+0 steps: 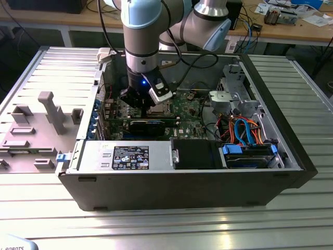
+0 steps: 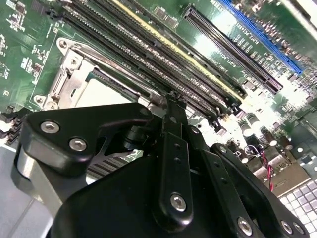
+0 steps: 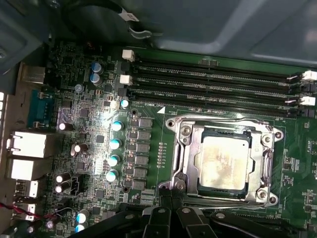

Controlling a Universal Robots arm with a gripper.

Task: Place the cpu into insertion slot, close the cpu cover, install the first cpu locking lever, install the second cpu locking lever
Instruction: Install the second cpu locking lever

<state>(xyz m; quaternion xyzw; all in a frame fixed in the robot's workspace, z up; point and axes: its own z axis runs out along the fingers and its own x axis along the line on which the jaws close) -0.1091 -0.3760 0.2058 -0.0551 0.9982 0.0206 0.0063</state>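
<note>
The cpu (image 3: pixel 224 161) lay seated in the insertion slot (image 3: pixel 174 163) on the green motherboard (image 3: pixel 148 148), with the cpu cover (image 3: pixel 190 144) closed flat around it, its window framing the chip. The pincer (image 3: pixel 171 198) hung at the socket's edge beside the memory slots (image 3: pixel 213 82), its fingertips (image 2: pixel 171 106) drawn together with no gap, apparently pressing near a locking lever, though the contact itself was hard to make out. The risk was a lever slipping off its hook or the tips scraping the board, should the push go off-line. In the exterior view the arm (image 1: pixel 141 36) stood nearly vertical, reaching straight down into the open computer case (image 1: pixel 156 192) lying on the desk (image 1: pixel 171 229).
</note>
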